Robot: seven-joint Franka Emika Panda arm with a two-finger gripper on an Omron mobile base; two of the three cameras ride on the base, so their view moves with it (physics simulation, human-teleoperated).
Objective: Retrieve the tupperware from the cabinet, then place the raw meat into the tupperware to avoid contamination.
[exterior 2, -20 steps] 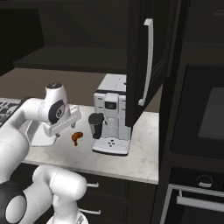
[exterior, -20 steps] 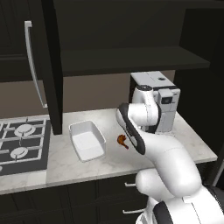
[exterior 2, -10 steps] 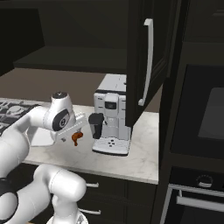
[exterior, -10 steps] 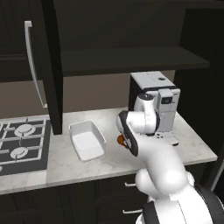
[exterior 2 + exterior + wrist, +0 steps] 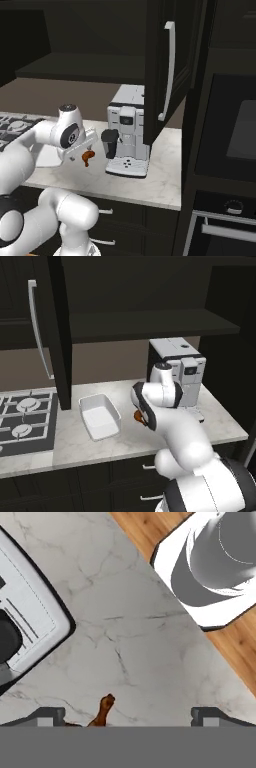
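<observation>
The robot's arm is built of smooth, glossy white rounded shells, fat and bulbous near the base and slimmer toward the wrist. Dark grey to black bands mark the joints between the shells, clearest as a black ring low on the body and a dark oval seam on the forearm. A round dark cap with a pale centre sits on the side of the wrist housing. The tool ends in two small dark grey blocky tips.

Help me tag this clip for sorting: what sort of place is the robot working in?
A home-style kitchen, rendered. A gas stove sits in a marble counter, a coffee machine stands under dark wall cabinets, and a built-in oven is at the right.
</observation>
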